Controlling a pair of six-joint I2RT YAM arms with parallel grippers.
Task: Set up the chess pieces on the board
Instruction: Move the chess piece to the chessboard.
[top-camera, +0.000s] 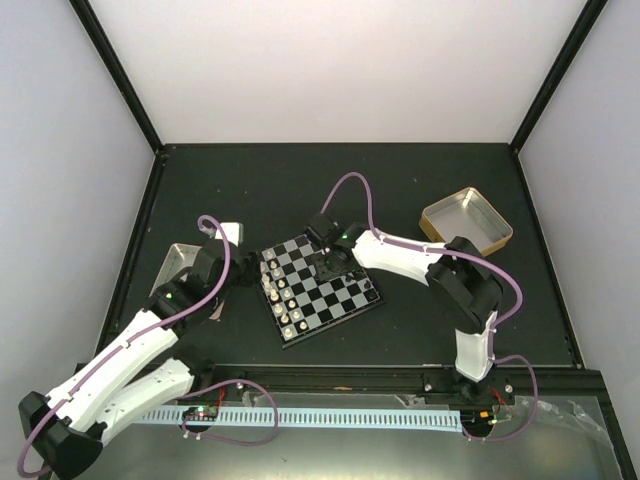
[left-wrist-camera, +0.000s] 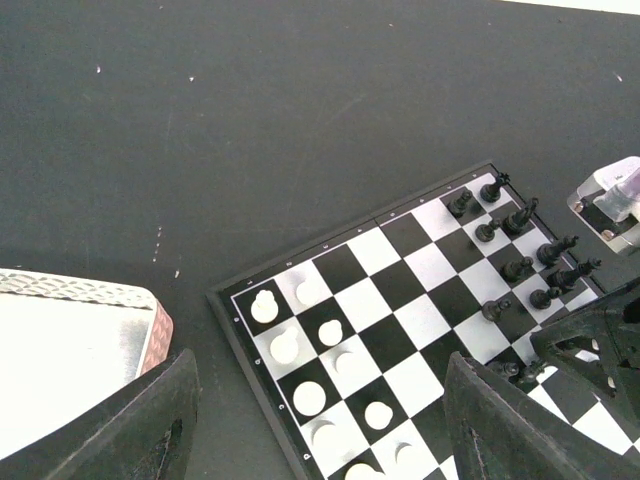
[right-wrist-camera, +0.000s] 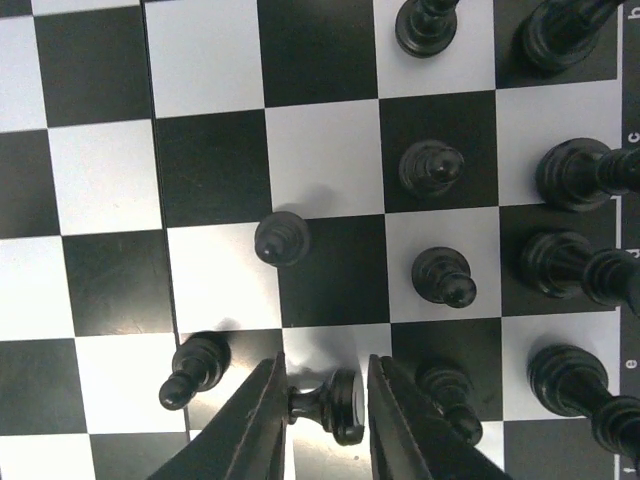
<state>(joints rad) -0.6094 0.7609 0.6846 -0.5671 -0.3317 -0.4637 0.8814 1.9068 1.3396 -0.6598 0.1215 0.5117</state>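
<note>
The board (top-camera: 331, 334) lies at mid-table, turned at an angle. Cream-white chess pieces (top-camera: 281, 300) fill its left side and black ones (top-camera: 356, 286) its right side. My right gripper (right-wrist-camera: 323, 372) hangs low over the black side (right-wrist-camera: 330, 150). A black pawn (right-wrist-camera: 337, 406) lies sideways between its fingers; the pawn's head touches the left finger and a thin gap shows at its base. Several black pieces (right-wrist-camera: 430, 168) stand upright around it. My left gripper (left-wrist-camera: 322, 370) is open over the white pieces (left-wrist-camera: 265, 306) with nothing between its fingers.
A gold tin (top-camera: 467, 222) sits at the back right. A silver-pink tray (top-camera: 178, 265) lies left of the board, its corner (left-wrist-camera: 70, 350) beside my left finger. The right arm's wrist (left-wrist-camera: 610, 200) reaches over the board's black side.
</note>
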